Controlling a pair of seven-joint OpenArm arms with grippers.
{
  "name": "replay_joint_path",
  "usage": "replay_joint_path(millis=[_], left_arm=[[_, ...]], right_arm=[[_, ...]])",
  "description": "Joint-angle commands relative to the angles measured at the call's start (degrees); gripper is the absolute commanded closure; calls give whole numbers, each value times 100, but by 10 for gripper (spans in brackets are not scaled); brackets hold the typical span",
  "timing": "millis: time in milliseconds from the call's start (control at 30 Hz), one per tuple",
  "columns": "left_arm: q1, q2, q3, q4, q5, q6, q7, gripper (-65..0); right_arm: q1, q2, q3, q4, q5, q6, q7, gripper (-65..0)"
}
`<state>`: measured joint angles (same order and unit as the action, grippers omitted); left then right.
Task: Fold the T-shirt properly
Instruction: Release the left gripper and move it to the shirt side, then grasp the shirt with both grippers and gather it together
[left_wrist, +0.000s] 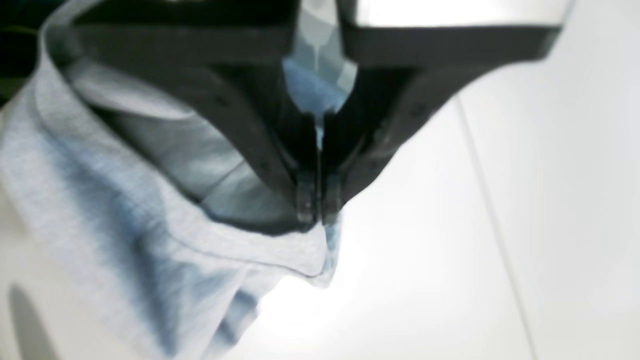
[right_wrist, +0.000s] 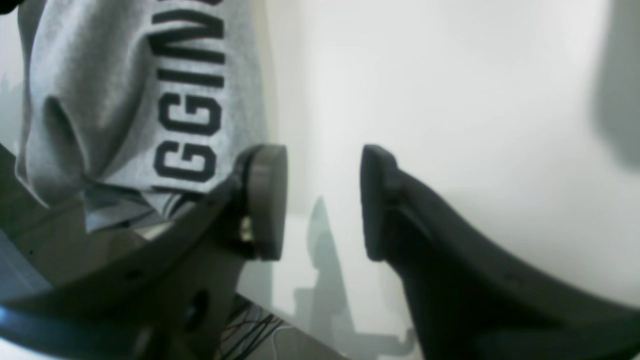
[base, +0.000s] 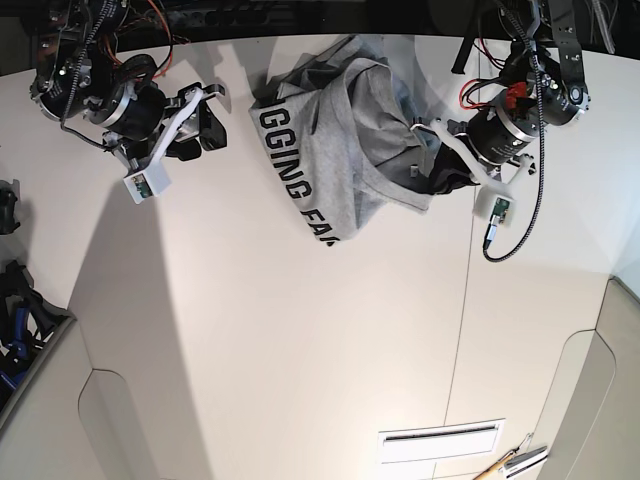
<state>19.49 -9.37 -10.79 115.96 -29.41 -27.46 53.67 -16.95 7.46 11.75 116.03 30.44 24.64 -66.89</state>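
The heather-grey T-shirt (base: 345, 140) lies crumpled at the far middle of the white table (base: 300, 340), with its black lettering facing up along its left edge. My left gripper (base: 432, 178) is at the shirt's right edge. In the left wrist view its jaws (left_wrist: 318, 212) are shut on a seamed edge of the T-shirt (left_wrist: 125, 225), and the cloth is bunched below them. My right gripper (base: 207, 122) stands open a little left of the shirt. In the right wrist view nothing is between its fingers (right_wrist: 324, 200), and the lettered cloth (right_wrist: 125, 100) lies just beside the left pad (right_wrist: 270, 200).
A seam (base: 465, 320) runs down the table on the right. A white slotted label (base: 440, 440) and some hand tools (base: 512, 462) lie at the near right corner. Dark gear (base: 15, 310) sits off the table's left edge. Cables hang by both arm bases.
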Motion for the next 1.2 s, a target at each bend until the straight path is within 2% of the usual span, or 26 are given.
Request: replay_joint_path(millis=[0,167,233,300,533,567,667,767,800,967,1100,1167], left_arm=[[-28,-17,-7,94,46,-24,-63,0],[-28,-15,-219,94,269,-4,-17,0],[-26,-15,-404,94,267,264,31,0],[-22,-15,-608,94,258,354,98,0],[98,-15,-846,94,-280,385,363,0],[144,-15,-846,94,-404,358,382,0],[177,-17,-846,94,-750,-50,599,0],[177,-17,-848,98,-905,-350,684,-198],[175,-22,-848,109,-903,-367,682,-243],[175,-17,-1003,369,-901,-363,678,-255],[177,-17,-1272,901,-898,-363,660,-254],[177,-17,-1379,1189,-898,-363,654,-253]], right_arm=[[39,31,13,87,85,28,96,-242],[39,28,13,87,85,26,155,-242],[39,31,13,87,83,26,155,-242],[42,31,13,87,83,26,155,-242],[44,28,13,90,85,26,284,-242],[46,28,13,90,85,26,284,-242],[118,28,13,90,61,26,280,-242],[203,31,13,87,44,26,278,-242],[229,31,13,90,46,24,282,-242],[402,28,13,90,72,26,284,-242],[636,28,13,87,328,96,293,-235],[774,28,13,90,487,273,321,-156]])
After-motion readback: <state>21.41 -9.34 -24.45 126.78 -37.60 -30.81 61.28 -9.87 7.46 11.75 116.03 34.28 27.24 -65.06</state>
